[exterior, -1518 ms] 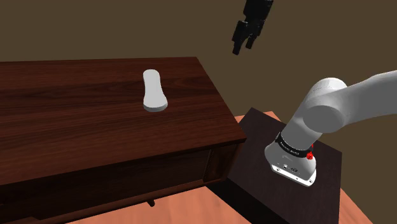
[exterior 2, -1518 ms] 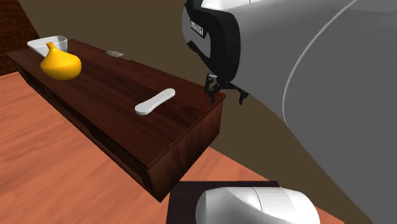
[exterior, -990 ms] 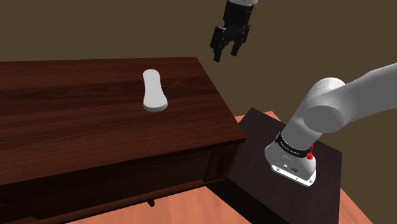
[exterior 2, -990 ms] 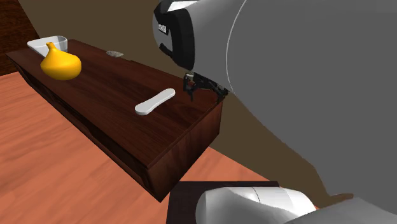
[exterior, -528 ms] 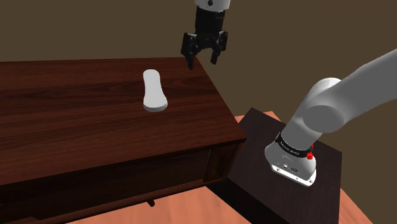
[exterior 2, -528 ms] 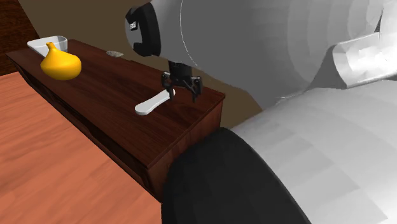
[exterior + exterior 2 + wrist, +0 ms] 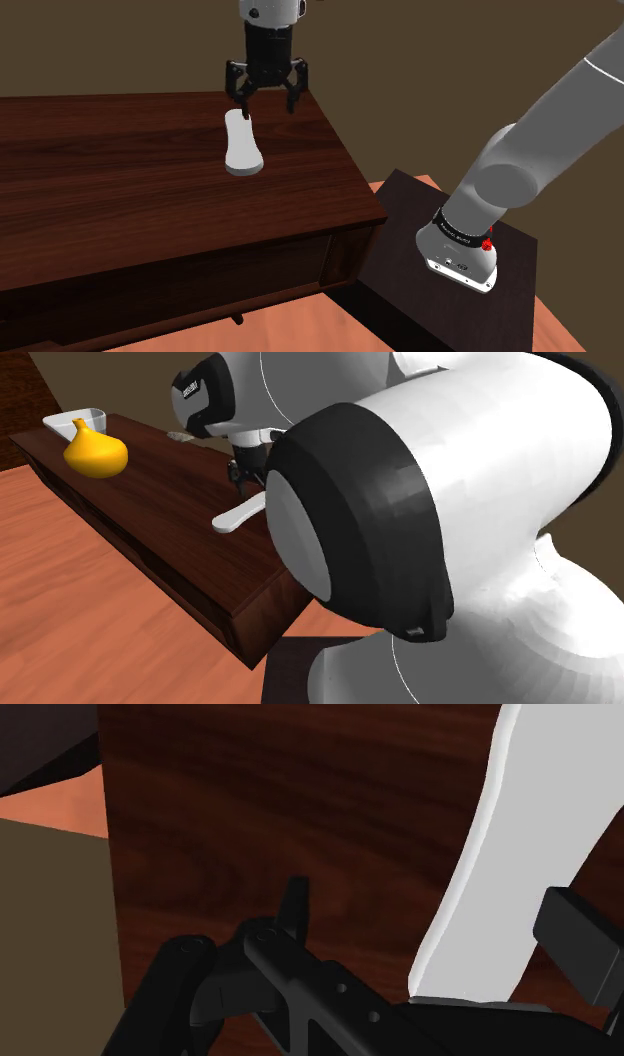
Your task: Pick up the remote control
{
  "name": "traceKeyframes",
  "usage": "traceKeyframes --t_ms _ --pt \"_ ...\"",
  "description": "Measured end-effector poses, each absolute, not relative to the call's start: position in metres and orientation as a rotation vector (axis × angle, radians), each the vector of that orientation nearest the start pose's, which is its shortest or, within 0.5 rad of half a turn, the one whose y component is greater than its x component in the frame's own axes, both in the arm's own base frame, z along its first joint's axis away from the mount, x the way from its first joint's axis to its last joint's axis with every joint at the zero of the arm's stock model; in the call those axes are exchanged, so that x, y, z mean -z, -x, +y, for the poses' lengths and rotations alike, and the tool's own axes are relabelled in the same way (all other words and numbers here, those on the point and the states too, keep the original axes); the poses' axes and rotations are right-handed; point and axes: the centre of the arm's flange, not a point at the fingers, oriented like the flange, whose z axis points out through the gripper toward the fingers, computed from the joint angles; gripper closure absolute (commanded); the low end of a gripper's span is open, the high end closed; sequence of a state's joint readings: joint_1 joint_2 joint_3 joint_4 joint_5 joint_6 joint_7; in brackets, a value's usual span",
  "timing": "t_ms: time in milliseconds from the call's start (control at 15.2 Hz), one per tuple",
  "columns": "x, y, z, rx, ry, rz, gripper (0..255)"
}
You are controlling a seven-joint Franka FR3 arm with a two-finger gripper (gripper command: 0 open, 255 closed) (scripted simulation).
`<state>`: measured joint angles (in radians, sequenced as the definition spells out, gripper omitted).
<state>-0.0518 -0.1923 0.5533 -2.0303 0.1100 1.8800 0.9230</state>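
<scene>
Hovering with all-black two-finger gripper point(image 7: 266, 105) spread wide and empty over one end of a white oblong remote control point(image 7: 241, 146), near a corner of the dark wooden table point(image 7: 120, 195).

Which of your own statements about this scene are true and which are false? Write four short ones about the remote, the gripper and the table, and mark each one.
1. The remote control lies flat on the dark wooden tabletop. True.
2. The gripper is shut on the remote control. False: its fingers stand apart just over one end of the remote, which is not clasped.
3. An orange gourd-shaped thing sits on the same tabletop, well apart from the remote control. True.
4. The remote control is black. False: it is drawn plain white; the gripper is the black thing.
</scene>
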Motion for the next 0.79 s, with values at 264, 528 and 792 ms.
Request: traceKeyframes --t_ms 264,528,792 --pt "-0.512 -0.470 0.303 -0.002 3.015 0.820 0" --pt "-0.494 -0.476 0.309 -0.005 3.007 0.843 0" --pt "-0.472 -0.476 0.310 -0.006 3.007 0.845 0"
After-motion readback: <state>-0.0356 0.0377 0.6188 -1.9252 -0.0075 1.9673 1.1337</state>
